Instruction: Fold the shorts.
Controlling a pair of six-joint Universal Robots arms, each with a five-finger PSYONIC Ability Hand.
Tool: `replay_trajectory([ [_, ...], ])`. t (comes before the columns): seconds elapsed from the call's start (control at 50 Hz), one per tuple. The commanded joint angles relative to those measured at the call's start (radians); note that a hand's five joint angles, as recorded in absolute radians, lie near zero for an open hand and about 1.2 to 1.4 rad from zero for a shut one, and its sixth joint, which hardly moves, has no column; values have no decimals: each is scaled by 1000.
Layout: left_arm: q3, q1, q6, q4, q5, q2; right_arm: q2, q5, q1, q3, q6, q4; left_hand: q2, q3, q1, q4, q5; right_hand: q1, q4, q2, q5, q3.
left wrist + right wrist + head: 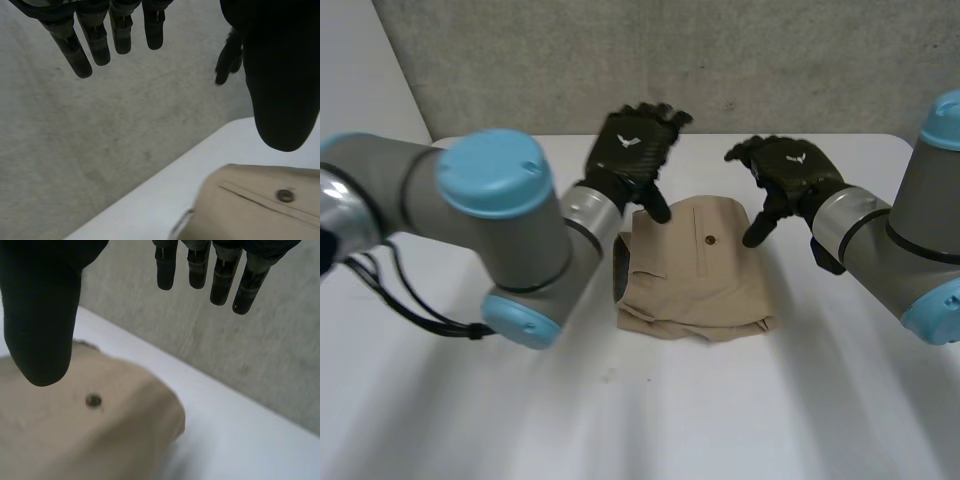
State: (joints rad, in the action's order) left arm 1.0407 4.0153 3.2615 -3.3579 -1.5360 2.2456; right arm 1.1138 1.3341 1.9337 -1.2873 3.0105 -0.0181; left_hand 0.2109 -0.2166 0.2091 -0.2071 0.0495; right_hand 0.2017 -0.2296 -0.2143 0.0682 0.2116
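Note:
Tan shorts (695, 275) lie folded into a compact rectangle at the middle of the white table (640, 410), a button on the pocket facing up. My left hand (632, 145) hovers open above their far left corner, thumb pointing down, clear of the cloth. My right hand (788, 172) hangs open above the far right corner, thumb lowered toward the cloth's edge without holding it. Below the thumb of my left hand (280, 75), the shorts (260, 205) show their buttoned pocket. Under the straight fingers of my right hand (40, 305), the table lies bare.
A grey wall (720, 60) runs close behind the table's far edge. Both grey arms reach in from the sides, the left arm (490, 230) bulky over the table's left half.

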Motion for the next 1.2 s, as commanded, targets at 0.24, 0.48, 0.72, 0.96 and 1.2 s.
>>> replay_trajectory([
  [0.24, -166, 16, 44, 227, -88, 328, -344, -24, -13, 187, -32, -126, 102, -97, 104, -106, 89, -27, 55, 40, -68, -37],
  [0.48, -117, 42, 231, 235, -142, 296, -338, 19, -10, 190, -196, -138, 73, -67, 75, -77, 60, -27, 55, 40, -68, -37],
  [0.72, 2, 30, 196, 227, -130, -33, -152, 76, -4, 236, -213, -178, -30, 35, -28, 26, -43, -27, 55, 40, -68, -37],
  [0.96, 56, 154, 30, 264, -145, -383, 147, 246, -28, 223, 28, -122, -6, 12, -4, 2, -19, -27, 55, 40, -68, -37],
  [1.2, 84, 249, -103, 468, -142, -451, 204, 249, -75, 203, 28, -177, -21, 27, -19, 17, -34, -27, 55, 40, -68, -37],
])
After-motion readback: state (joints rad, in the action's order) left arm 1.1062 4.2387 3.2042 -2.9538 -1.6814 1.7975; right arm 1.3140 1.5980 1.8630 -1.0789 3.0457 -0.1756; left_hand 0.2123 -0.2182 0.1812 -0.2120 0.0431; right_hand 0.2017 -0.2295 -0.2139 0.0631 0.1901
